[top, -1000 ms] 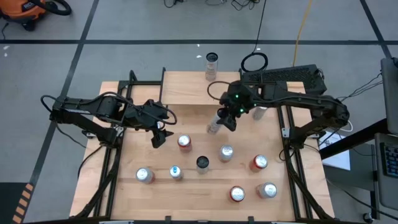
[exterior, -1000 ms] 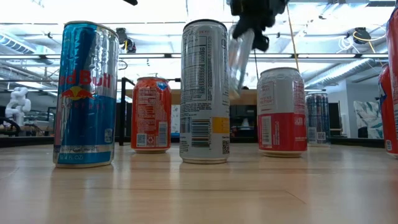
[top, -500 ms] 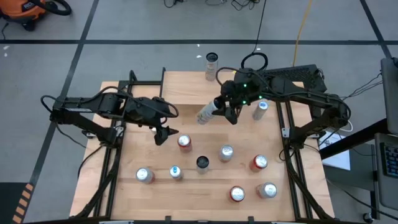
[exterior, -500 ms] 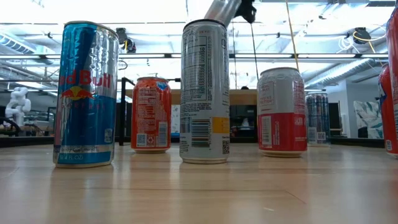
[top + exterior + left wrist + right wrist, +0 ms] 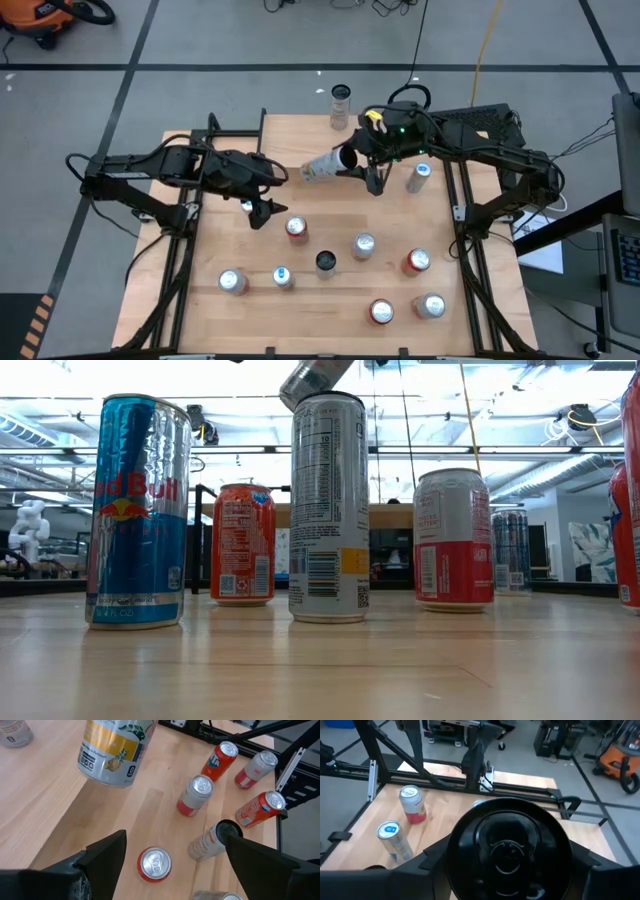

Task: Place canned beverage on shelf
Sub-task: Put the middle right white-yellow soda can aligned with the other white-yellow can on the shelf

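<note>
My right gripper (image 5: 352,163) is shut on a pale can with a pineapple print (image 5: 322,167). The can is tipped almost level, high above the table, over the near edge of the shelf (image 5: 300,138), the light wood top at the table's far middle. In the left wrist view the held can (image 5: 114,749) shows its silver bottom end. In the low view only that end (image 5: 315,378) shows at the top. My left gripper (image 5: 262,212) hangs open above the table, left of a red can (image 5: 296,228), with nothing between its fingers (image 5: 107,857). My right gripper pinches the can's sides near its black-topped end (image 5: 452,860) between the two fingers. They reach in nearly level from the table's right and lie along the can. The can is lifted clear, almost level, with its silver bottom (image 5: 308,172) pointing toward the table's left.
Several cans stand on the table's near half, among them a black-topped one (image 5: 325,262) and a blue-topped one (image 5: 283,277). A tall can (image 5: 340,105) stands at the shelf's far edge. Another can (image 5: 418,177) stands by the right arm.
My right gripper has risen and gone toward the table's far edge with the can, rolling its wrist. The can has tipped from near upright to almost level, bottom toward the left, and has left most of the low view.
</note>
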Controlling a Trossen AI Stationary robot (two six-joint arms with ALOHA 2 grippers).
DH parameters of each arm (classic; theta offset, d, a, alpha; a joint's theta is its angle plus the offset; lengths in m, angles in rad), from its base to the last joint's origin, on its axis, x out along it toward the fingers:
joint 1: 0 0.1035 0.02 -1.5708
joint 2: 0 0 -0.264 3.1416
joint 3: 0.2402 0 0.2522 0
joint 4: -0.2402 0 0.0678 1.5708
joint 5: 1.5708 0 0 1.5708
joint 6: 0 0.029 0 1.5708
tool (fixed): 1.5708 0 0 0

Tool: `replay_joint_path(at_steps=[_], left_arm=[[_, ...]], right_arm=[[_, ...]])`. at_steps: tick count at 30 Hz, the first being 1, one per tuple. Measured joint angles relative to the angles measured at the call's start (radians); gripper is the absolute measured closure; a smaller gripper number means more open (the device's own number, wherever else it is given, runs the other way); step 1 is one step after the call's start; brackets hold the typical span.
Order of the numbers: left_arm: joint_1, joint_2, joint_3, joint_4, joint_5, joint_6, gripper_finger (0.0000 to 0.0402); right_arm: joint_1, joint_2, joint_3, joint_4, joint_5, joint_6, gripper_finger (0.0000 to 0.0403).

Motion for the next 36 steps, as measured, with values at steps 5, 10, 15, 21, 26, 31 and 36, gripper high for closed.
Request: replay_joint_path(at_steps=[5, 10, 15, 21, 26, 31, 36], left_arm=[[0.001, 0.000, 0.000, 0.000, 0.000, -0.002, 0.0061], [0.001, 0.000, 0.000, 0.000, -0.006, -0.001, 0.0061], [0.002, 0.000, 0.000, -0.001, -0.023, -0.002, 0.0061], [0.009, 0.000, 0.000, -0.001, -0.036, -0.002, 0.0061], [0.024, 0.000, 0.000, -0.002, -0.037, -0.002, 0.0061], [0.034, 0.000, 0.000, -0.002, -0.037, -0.002, 0.0061], [0.035, 0.000, 0.000, -0.002, -0.037, 0.002, 0.0061]], right_arm=[[0.000, 0.000, 0.000, 0.009, 0.000, -0.005, 0.0171], [0.000, 0.000, 0.000, 0.009, 0.000, 0.090, 0.0171], [0.000, 0.000, 0.000, 0.012, 0.002, 0.237, 0.0170], [0.000, 0.000, 0.000, 0.025, 0.004, 0.335, 0.0168], [-0.010, 0.000, 0.021, 0.020, 0.027, 0.358, 0.0168], [-0.034, 0.022, 0.134, -0.033, 0.057, 0.272, 0.0168], [-0.076, 0.084, 0.323, -0.164, 0.086, 0.147, 0.0168]])
